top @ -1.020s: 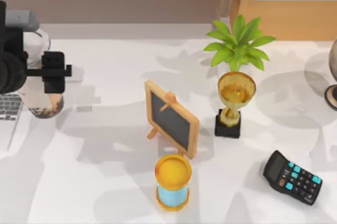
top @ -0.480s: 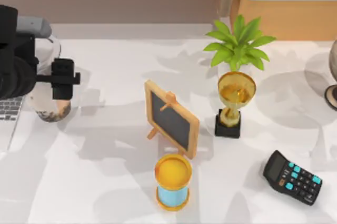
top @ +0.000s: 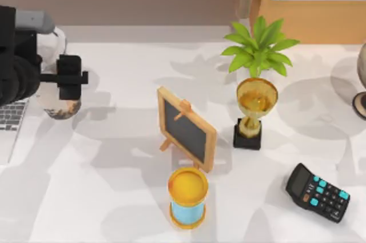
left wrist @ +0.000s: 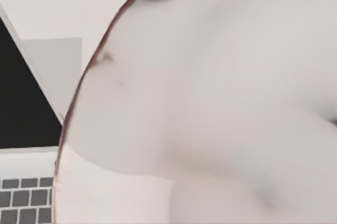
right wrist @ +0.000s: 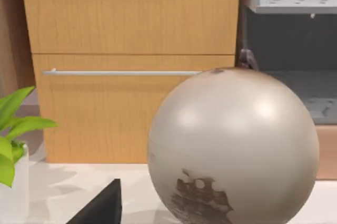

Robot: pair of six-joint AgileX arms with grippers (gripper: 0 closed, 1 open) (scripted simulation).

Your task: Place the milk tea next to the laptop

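The milk tea (top: 60, 107) is a clear cup with a beige drink and dark pearls at its base. It is at the table's left, just right of the silver-grey laptop (top: 8, 116). My left gripper (top: 57, 80) is shut around the cup's middle, with one black finger (top: 71, 77) showing on its right side. In the left wrist view the cup (left wrist: 210, 103) looms very close, and the laptop's black screen (left wrist: 21, 103) and grey keys lie beside it. The arm hides the cup's upper part.
A small blackboard easel (top: 186, 128) stands mid-table, with a blue-and-yellow hourglass (top: 187, 197) in front of it. A gold trophy (top: 255, 106) and a potted plant (top: 258, 48) are right of centre. A calculator (top: 318, 191) lies front right. A globe (right wrist: 234, 150) stands by the wooden cabinet.
My left gripper and the milk tea have shifted a little to the right and toward the far side of the table. Nothing else has moved.
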